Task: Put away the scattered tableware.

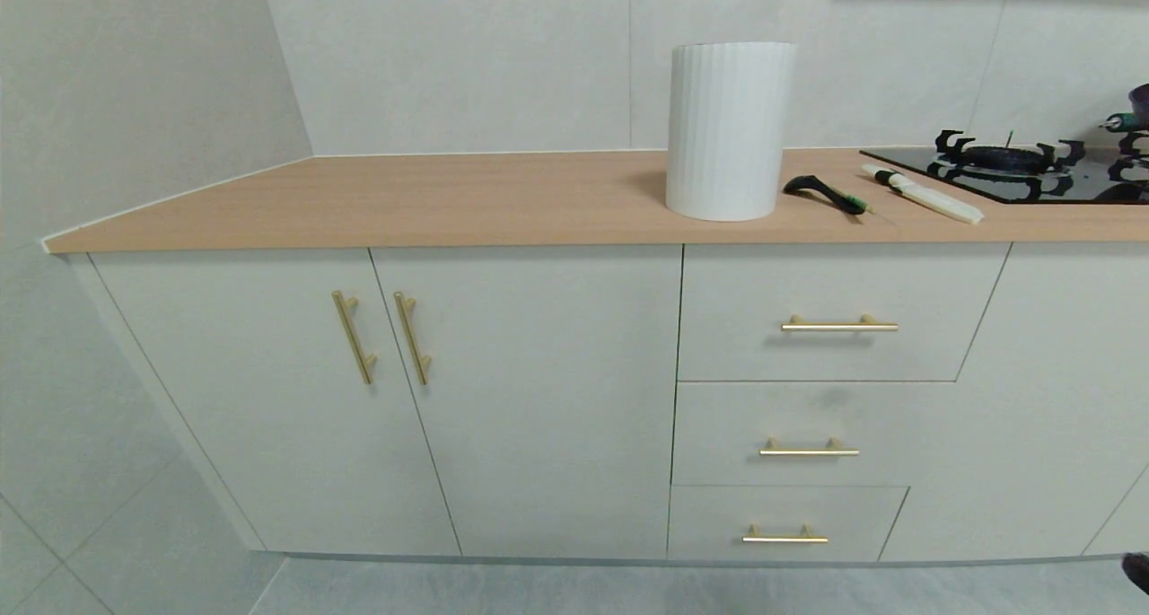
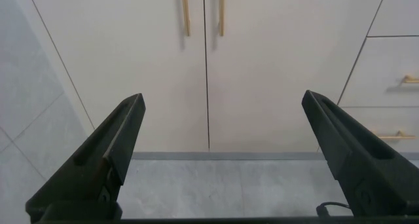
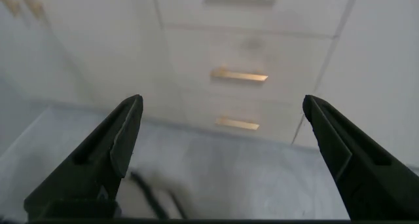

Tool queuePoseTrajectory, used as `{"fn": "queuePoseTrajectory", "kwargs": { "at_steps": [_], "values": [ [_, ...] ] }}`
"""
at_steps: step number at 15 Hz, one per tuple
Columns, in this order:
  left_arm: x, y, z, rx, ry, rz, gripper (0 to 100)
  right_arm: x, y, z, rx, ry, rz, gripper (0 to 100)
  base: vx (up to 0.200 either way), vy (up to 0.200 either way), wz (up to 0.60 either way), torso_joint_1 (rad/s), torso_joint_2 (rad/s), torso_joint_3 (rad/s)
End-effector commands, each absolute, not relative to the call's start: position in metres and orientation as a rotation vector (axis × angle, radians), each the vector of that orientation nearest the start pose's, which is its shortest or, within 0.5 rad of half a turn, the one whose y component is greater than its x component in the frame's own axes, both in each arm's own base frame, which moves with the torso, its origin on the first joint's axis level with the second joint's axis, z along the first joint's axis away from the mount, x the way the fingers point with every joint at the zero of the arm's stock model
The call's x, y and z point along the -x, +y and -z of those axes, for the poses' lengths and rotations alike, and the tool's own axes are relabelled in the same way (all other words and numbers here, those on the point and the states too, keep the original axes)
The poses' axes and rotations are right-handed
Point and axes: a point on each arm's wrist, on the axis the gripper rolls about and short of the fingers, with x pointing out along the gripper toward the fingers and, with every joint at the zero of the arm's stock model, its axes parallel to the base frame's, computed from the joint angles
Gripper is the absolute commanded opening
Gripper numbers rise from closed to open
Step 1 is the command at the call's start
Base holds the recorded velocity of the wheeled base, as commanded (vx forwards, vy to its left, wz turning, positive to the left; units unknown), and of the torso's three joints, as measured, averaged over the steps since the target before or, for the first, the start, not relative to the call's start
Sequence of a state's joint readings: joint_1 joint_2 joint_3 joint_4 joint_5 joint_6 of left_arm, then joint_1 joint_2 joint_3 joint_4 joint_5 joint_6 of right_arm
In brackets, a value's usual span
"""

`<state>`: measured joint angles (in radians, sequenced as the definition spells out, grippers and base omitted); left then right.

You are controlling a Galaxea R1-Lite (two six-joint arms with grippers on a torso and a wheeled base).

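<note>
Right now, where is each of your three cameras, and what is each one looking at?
Head view: up on the head, looking forward and down at the counter and the cabinet front below.
Left wrist view: on the left wrist, facing the door handles and floor, between the open left gripper fingers.
Right wrist view: on the right wrist, facing the drawer handles, between the open right gripper fingers.
Shared: the head view shows both sets of handles too.
</note>
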<state>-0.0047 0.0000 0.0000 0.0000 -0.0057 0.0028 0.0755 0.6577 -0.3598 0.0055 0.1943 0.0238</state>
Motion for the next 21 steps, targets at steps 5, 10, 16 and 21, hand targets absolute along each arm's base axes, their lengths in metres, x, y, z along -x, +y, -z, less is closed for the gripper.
{"fn": "queuePoseTrajectory", "kwargs": {
  "at_steps": [5, 10, 16, 21],
  "values": [
    [0.023, 0.000, -0.075, -0.002, 0.000, 0.011, 100, -0.239, 0.034, -0.182, -0.055, 0.695, -0.326, 100, 0.000, 0.000, 0.00, 0.000, 0.00, 0.000],
    [0.023, 0.000, -0.075, -0.002, 0.000, 0.011, 100, -0.309, 0.040, -0.091, -0.021, 0.859, -0.223, 100, 0.000, 0.000, 0.00, 0.000, 0.00, 0.000],
    [0.023, 0.000, -0.075, -0.002, 0.000, 0.009, 100, -0.358, 0.043, -0.002, -0.063, 0.798, -0.076, 100, 0.000, 0.000, 0.00, 0.000, 0.00, 0.000],
    [0.023, 0.000, -0.075, -0.002, 0.000, 0.009, 100, -0.381, 0.044, 0.029, -0.076, 0.654, -0.006, 100, 0.000, 0.000, 0.00, 0.000, 0.00, 0.000]
  ]
}}
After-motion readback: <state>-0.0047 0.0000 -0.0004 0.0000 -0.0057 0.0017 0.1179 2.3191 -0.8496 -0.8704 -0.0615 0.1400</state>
